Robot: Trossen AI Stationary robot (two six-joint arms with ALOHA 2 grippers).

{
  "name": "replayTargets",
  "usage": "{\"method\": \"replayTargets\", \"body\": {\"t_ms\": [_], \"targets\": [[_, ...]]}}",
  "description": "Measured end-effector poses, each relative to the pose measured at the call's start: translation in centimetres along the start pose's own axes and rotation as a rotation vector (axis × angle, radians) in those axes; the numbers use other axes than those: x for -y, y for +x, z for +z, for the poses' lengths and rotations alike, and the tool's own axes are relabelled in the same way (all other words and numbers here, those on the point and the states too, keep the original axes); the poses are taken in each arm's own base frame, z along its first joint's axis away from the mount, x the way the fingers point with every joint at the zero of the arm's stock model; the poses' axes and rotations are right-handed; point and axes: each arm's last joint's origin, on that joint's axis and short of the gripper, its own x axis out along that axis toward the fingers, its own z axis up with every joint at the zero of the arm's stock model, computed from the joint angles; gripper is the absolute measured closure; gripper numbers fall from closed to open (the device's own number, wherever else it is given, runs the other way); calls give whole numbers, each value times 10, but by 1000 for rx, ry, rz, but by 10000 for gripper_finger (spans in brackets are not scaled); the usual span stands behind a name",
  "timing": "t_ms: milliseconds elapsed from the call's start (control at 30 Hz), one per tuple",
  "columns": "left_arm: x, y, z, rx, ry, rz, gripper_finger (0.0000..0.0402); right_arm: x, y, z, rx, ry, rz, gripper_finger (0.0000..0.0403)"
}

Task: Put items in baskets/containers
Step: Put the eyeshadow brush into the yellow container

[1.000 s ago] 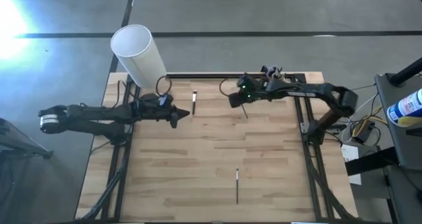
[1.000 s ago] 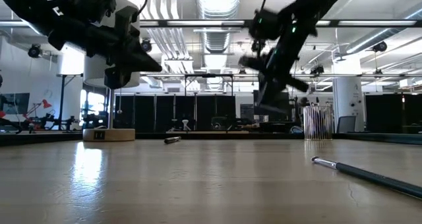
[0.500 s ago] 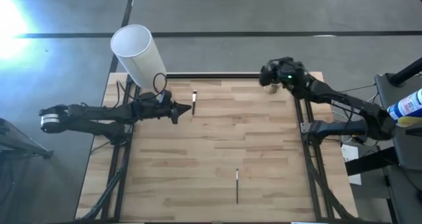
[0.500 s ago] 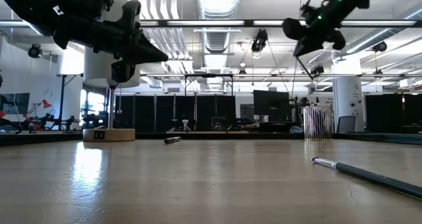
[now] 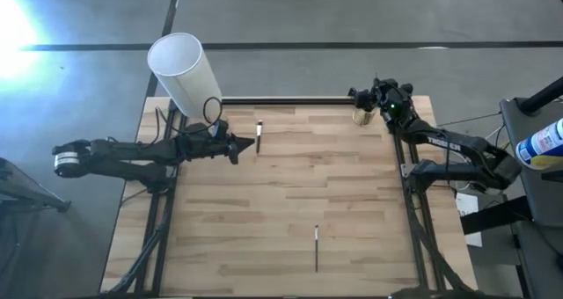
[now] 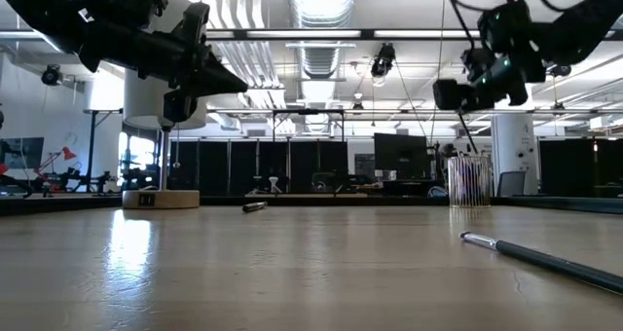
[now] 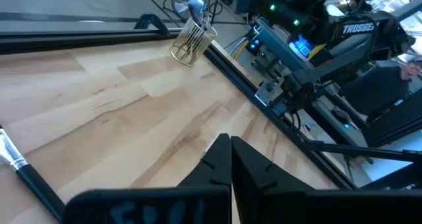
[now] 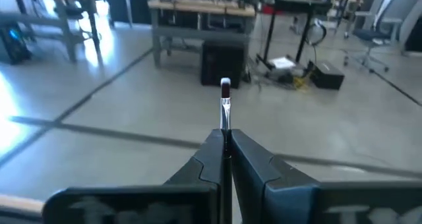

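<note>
Right gripper (image 8: 225, 145): raised over the far right corner of the table (image 5: 290, 202), jaws clamped on one thin stick (image 8: 225, 109) whose dark tip juts out ahead.

Gold wire-mesh cup (image 5: 361, 116): stands at that same corner, just beside the gripper, already holding a bundle of sticks; also seen in the low view (image 6: 470, 182) and the left wrist view (image 7: 192, 42).

Left gripper (image 7: 229, 159): hovers above the table's far left part, jaws together, holding nothing; the point aims toward a short loose stick (image 5: 259, 134) just ahead of it.

Loose stick, second (image 5: 317, 238): lies near the front edge, well apart from both arms.

Risks, judged: the cup is narrow and crowded, so a stick released off-centre or tilted could catch the rim and fall outside; a gripper coming down too low could tip the light cup off the table edge.

Surroundings: tall white cylinder (image 5: 183, 73) at the far left corner, clear of the drop. Nothing stands between the gripper and the cup.
</note>
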Motion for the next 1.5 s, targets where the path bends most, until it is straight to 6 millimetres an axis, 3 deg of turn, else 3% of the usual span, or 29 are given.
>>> {"method": "replayTargets", "body": {"t_ms": [233,400,700,800,1067,1267,1500], "targets": [[-1,0,0,15,0,20,401,-7,13,-25,-94,0,24,385],[-1,0,0,15,0,20,401,-12,13,-25,-193,-15,28,373],[-4,0,-1,32,-16,98,401,-10,4,7,-336,-17,36,299],[-7,0,-5,2,-52,131,401,-9,-2,21,-407,-2,112,289],[-21,11,-23,-36,-154,316,401,-16,-31,39,-416,-9,249,341],[-24,38,-32,-122,-173,441,395,-21,-49,42,-388,-17,325,386],[-19,80,-23,-247,-85,714,326,-28,-55,40,-386,-37,370,394]]}}
